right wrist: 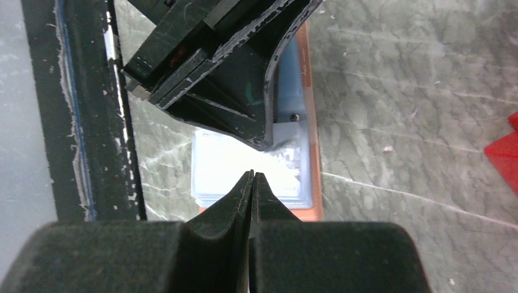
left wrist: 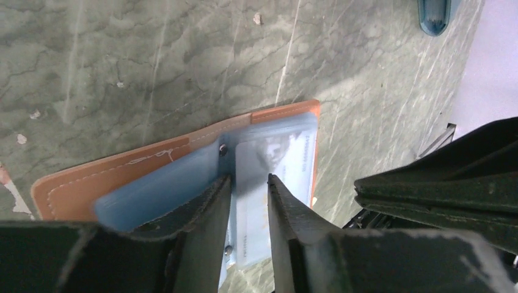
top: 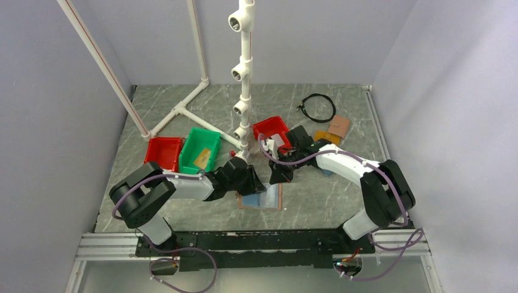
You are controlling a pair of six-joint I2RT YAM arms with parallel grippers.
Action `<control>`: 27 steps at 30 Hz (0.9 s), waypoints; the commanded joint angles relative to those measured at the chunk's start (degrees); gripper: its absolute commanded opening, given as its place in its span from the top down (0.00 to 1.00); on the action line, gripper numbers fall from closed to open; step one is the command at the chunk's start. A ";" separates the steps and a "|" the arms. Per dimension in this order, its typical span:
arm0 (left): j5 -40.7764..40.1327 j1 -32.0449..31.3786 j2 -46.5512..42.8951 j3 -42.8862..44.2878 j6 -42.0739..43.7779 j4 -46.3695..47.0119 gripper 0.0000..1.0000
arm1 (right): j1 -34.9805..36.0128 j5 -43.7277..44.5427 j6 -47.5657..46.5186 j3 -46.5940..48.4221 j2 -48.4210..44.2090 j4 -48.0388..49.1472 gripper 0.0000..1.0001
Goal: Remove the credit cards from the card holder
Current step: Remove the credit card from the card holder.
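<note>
From the top camera I see the card holder [top: 269, 200] lying open and flat on the table [top: 330, 201], close to the near edge and between my two arms. The left gripper [top: 249, 181] sits low near its middle, and the right gripper [top: 282, 175] hangs just over its far right corner. A tan flat piece lies in the green bin [top: 194, 143] and a whitish one in the red bin [top: 269, 125]. From here I cannot tell whether either is a card.

The left wrist camera shows the card holder [left wrist: 110, 174] with its blue lining facing up and a pale card [left wrist: 284, 165] tucked in the right-hand pocket. My left gripper [left wrist: 249, 198] has its jaws drawn to a narrow gap, straddling the card's edge beside the fold. I see no firm pinch on it.

On the right wrist camera my right gripper [right wrist: 252, 178] is pressed fully together, holding nothing, with its tip over the card [right wrist: 217, 177]. I cannot tell if it touches.

I judge the job barely begun. This card is in its pocket and must be slid free. I cannot see any other cards in the holder.
</note>
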 commanded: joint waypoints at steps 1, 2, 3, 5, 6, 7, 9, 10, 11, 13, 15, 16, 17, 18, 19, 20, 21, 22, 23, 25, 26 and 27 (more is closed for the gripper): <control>-2.68 -0.29 2.15 -1.64 -0.63 -2.78 0.68 | -0.30 -3.61 4.19 1.84 0.37 -2.28 0.98; -3.12 -0.36 2.13 -1.81 -0.64 -2.86 0.71 | -0.42 -3.58 5.32 1.93 0.67 -2.15 0.98; -3.42 -0.31 2.14 -1.97 -0.76 -2.92 0.75 | -0.58 -3.56 6.67 2.16 1.14 -2.10 0.99; -4.02 -0.36 2.12 -2.34 -0.95 -2.89 0.84 | -1.07 -4.20 9.36 3.14 2.53 -2.69 0.99; -4.21 -0.30 2.17 -2.56 -1.05 -2.76 0.87 | -1.54 -5.33 10.15 3.92 3.56 -3.75 0.99; -4.40 -0.31 2.25 -2.74 -1.14 -2.59 0.90 | -2.33 -7.39 10.92 4.80 4.60 -4.90 0.98; -4.67 -0.30 2.42 -3.11 -1.37 -1.94 0.97 | -3.61 -10.36 11.54 6.36 6.52 -8.14 0.98; -4.80 -0.28 2.51 -3.37 -1.55 -1.58 0.98 | -3.82 -10.55 11.33 6.87 7.16 -8.82 0.98; -5.04 -0.30 2.55 -3.64 -1.72 -1.11 1.00 | -4.02 -10.26 11.04 7.20 7.53 -9.66 0.98; -5.47 -0.28 2.56 -4.38 -2.07 -0.18 1.00 | -4.08 -9.94 10.84 7.34 7.87 -10.46 0.98; -5.53 -0.33 2.28 -5.07 -2.36 0.49 1.00 | -4.09 -9.29 10.97 6.94 7.48 -9.93 0.98; -5.52 -0.31 1.99 -5.55 -2.66 0.71 1.00 | -4.16 -8.43 11.37 6.44 7.06 -9.35 0.98; -6.38 -0.31 1.54 -6.09 -2.81 1.12 1.00 | -4.14 -7.75 11.56 6.09 6.65 -8.75 0.98; -7.38 -0.33 0.93 -6.62 -2.98 1.39 1.00 | -4.09 -7.02 11.75 5.73 6.06 -8.25 0.98; -7.90 -0.28 0.51 -6.94 -3.01 1.29 1.00 | -4.13 -6.27 11.70 5.49 5.87 -7.91 0.98; -8.20 -0.26 0.20 -7.08 -2.97 1.08 1.00 | -4.14 -5.61 11.62 5.38 5.76 -7.78 0.98; -8.36 -0.31 0.05 -7.15 -2.93 0.76 1.00 | -4.13 -5.15 11.54 5.30 5.93 -7.76 0.98; -8.41 -0.26 0.06 -7.11 -2.85 0.61 1.00 | -4.06 -4.88 11.51 5.28 6.09 -7.69 0.98; -8.42 -0.27 0.15 -7.07 -2.84 0.56 1.00 | -4.07 -4.64 11.33 5.38 6.39 -7.86 0.98; -8.29 -0.31 0.55 -7.04 -2.84 0.77 1.00 | -3.93 -4.72 10.43 5.97 7.12 -8.97 0.98; -8.25 -0.24 0.82 -6.99 -2.88 0.94 1.00 | -3.92 -4.71 10.04 6.20 7.36 -9.43 0.97; -8.21 -0.22 1.06 -7.03 -2.92 1.10 1.00 | -3.93 -4.70 9.65 6.35 7.47 -9.74 0.97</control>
